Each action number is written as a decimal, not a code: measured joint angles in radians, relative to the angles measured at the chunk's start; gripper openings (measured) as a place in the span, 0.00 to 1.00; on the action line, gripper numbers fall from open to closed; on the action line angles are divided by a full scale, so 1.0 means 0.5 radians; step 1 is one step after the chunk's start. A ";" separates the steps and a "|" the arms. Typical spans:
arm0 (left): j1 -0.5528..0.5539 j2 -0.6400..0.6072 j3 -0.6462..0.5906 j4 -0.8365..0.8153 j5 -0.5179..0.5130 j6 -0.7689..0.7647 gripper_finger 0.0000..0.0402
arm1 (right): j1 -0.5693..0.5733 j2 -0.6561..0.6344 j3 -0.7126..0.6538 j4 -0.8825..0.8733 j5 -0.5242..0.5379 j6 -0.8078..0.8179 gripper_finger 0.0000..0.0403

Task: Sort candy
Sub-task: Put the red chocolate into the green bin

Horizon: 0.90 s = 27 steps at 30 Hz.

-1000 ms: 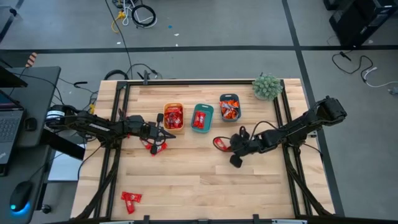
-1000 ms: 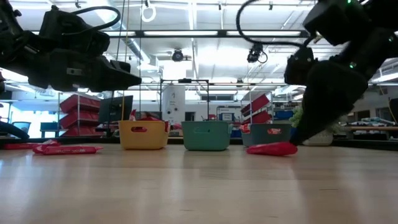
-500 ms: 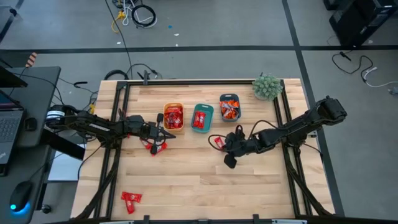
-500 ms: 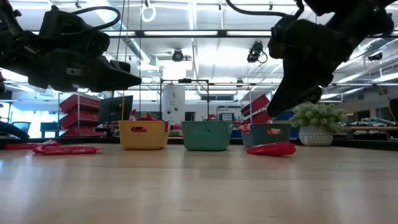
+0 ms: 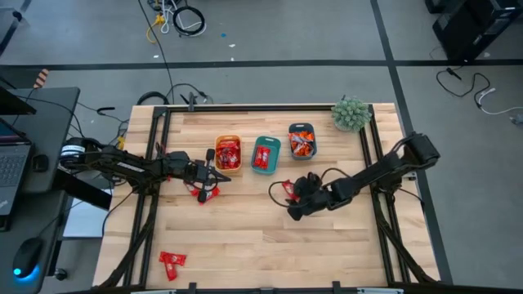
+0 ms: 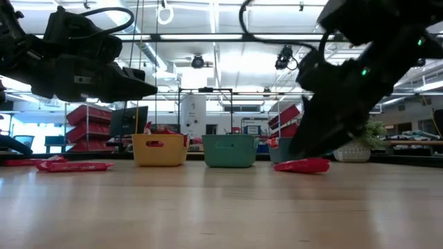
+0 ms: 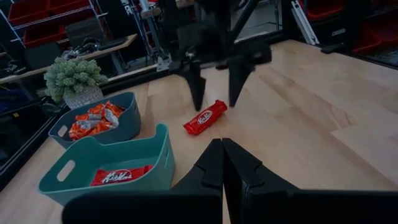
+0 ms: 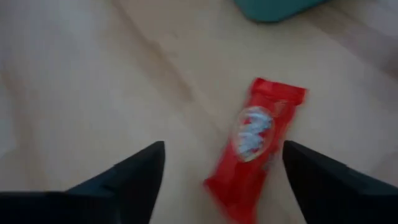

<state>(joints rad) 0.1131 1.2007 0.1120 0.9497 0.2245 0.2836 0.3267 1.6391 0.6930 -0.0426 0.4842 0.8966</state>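
A red wrapped candy [image 5: 286, 189] lies flat on the wooden table, in front of the teal bin [image 5: 265, 154]; it also shows in the right wrist view [image 8: 255, 146] and the left wrist view [image 7: 205, 117]. My right gripper [image 5: 292, 201] is open just above it, with one finger on either side of the candy [image 6: 302, 165]; I see no touch. My left gripper [image 5: 214, 173] is shut and empty, hovering beside the yellow-orange bin [image 5: 228, 153]. A few more red candies [image 5: 203, 193] lie on the table near it.
A grey-blue bin [image 5: 301, 140] of orange-red candies stands right of the teal bin, which holds a red candy [image 7: 118, 176]. A small potted plant [image 5: 351, 113] stands at the far right corner. Two red candies [image 5: 172, 260] lie near the front left edge.
My right gripper has risen, moved toward the table's left edge, and come down again over the red candy, opening. The candy has stayed where it was.
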 joint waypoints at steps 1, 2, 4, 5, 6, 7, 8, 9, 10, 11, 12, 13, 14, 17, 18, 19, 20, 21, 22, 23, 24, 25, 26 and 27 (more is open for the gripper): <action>0.000 0.000 0.000 0.000 0.000 0.000 0.00 | 0.000 0.035 0.000 0.011 0.037 0.029 0.80; 0.000 0.000 0.000 0.000 0.000 0.000 0.00 | -0.002 0.066 0.002 0.023 0.075 0.060 0.81; 0.000 0.000 0.000 0.000 0.000 0.000 0.00 | -0.002 0.129 0.022 0.017 0.116 0.090 0.82; 0.000 0.000 0.000 0.000 0.000 0.000 0.00 | -0.005 0.163 0.035 0.016 0.123 0.092 0.82; 0.000 0.000 0.000 -0.001 0.000 0.000 0.00 | -0.005 0.194 0.049 0.010 0.142 0.089 0.81; 0.000 0.000 0.000 -0.001 0.000 0.000 0.00 | -0.005 0.219 0.063 0.004 0.158 0.087 0.80; 0.000 0.000 0.000 -0.001 0.000 0.000 0.00 | -0.005 0.242 0.078 -0.006 0.165 0.088 0.78; 0.000 0.000 0.000 -0.002 0.000 0.000 0.00 | -0.005 0.263 0.095 -0.015 0.176 0.093 0.76; 0.000 0.000 0.000 -0.002 -0.001 0.000 0.00 | -0.006 0.279 0.111 -0.035 0.189 0.093 0.73; 0.000 0.000 0.000 -0.002 -0.001 -0.001 0.00 | -0.010 0.283 0.125 -0.066 0.188 0.097 0.70; 0.000 0.000 0.000 -0.003 0.000 -0.008 0.00 | -0.017 0.284 0.138 -0.090 0.182 0.110 0.66; 0.000 0.000 0.000 -0.006 -0.001 -0.015 0.00 | -0.022 0.286 0.153 -0.123 0.180 0.134 0.62; 0.000 0.000 0.000 -0.008 0.000 -0.033 0.00 | -0.027 0.277 0.167 -0.163 0.172 0.148 0.58; 0.000 0.000 0.000 -0.010 -0.001 -0.057 0.00 | -0.037 0.269 0.221 -0.267 0.126 0.140 0.43; 0.000 0.000 0.000 -0.011 -0.001 -0.057 0.00 | -0.039 0.262 0.239 -0.303 0.108 0.115 0.37; 0.000 0.000 0.000 -0.010 -0.001 -0.057 0.00 | -0.043 0.259 0.260 -0.323 0.091 0.081 0.32; 0.000 0.000 0.000 -0.011 -0.001 -0.057 0.00 | -0.050 0.256 0.281 -0.329 0.070 0.037 0.27; 0.000 0.000 0.000 -0.012 -0.008 -0.056 0.00 | -0.060 0.248 0.300 -0.338 0.052 -0.003 0.22; 0.000 0.000 0.000 -0.011 -0.011 -0.056 0.00 | -0.072 0.242 0.320 -0.354 0.038 -0.040 0.17; 0.000 0.000 0.000 -0.009 -0.012 -0.056 0.00 | -0.085 0.241 0.348 -0.367 0.036 -0.085 0.13; 0.001 0.000 0.000 -0.009 -0.016 -0.056 0.00 | -0.099 0.241 0.380 -0.370 0.030 -0.131 0.10; 0.000 0.000 0.000 -0.008 -0.026 -0.055 0.00 | -0.111 0.242 0.417 -0.376 0.029 -0.181 0.08; 0.000 0.000 0.000 -0.006 -0.027 -0.055 0.00 | -0.122 0.241 0.455 -0.386 0.029 -0.236 0.07; 0.001 0.000 0.000 -0.006 -0.029 -0.055 0.00 | -0.138 0.241 0.494 -0.389 0.029 -0.291 0.06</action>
<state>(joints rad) 0.1135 1.2007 0.1120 0.9466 0.2098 0.2562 0.2576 1.7596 0.9397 -0.2372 0.4988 0.7509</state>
